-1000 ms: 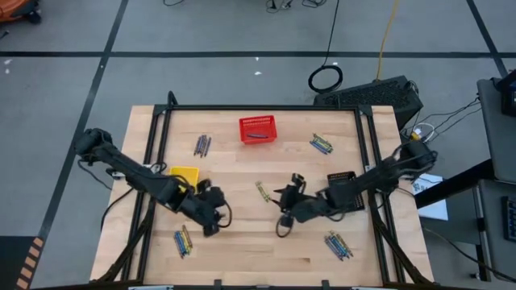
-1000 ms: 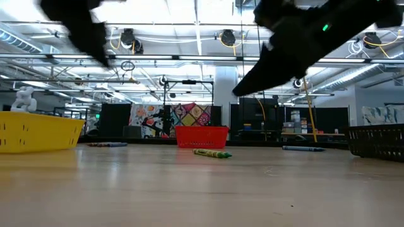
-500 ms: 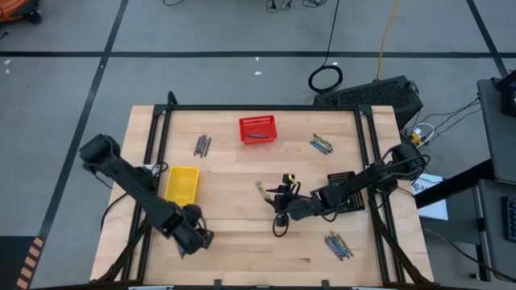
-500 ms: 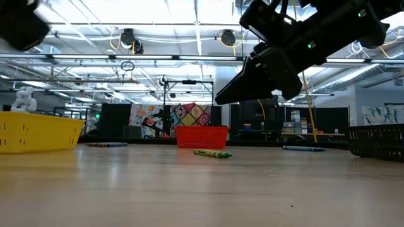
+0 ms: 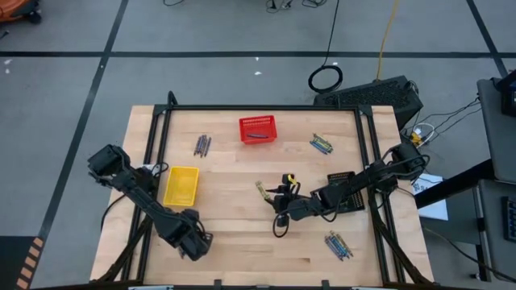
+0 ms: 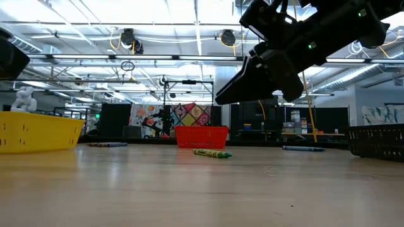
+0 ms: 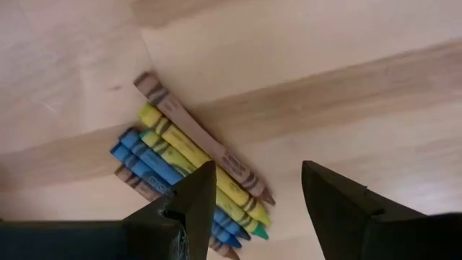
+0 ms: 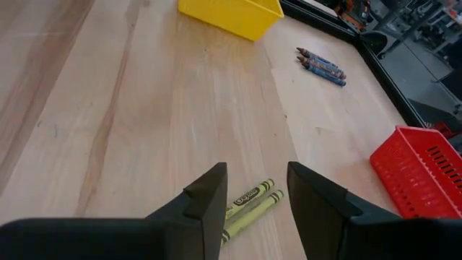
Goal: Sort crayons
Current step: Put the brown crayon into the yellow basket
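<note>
Crayons lie in small heaps on the wooden table (image 5: 242,258). My left gripper (image 7: 258,173) points down, open, just above the near-left heap of blue, yellow-green and brown crayons (image 7: 189,179); in the high view the left gripper (image 5: 192,242) hides that heap. My right gripper (image 8: 256,170) hovers open above the table, slanting down toward two yellow-green crayons (image 8: 249,206) that lie flat at mid table. The high view shows these yellow-green crayons (image 5: 262,191) just left of the right gripper (image 5: 276,200); the low view shows the pair of crayons (image 6: 211,153) too.
A red basket (image 5: 258,129) stands at the far middle, a yellow basket (image 5: 181,185) at the left and a black basket (image 5: 342,187) under my right arm. Other crayon heaps lie at the far left (image 5: 201,145), far right (image 5: 321,145) and near right (image 5: 337,244).
My left gripper has swung from beside the yellow basket toward the table's near left, come down over the crayon heap there and rolled about its own axis. My right gripper has rolled a little and otherwise kept its place.
</note>
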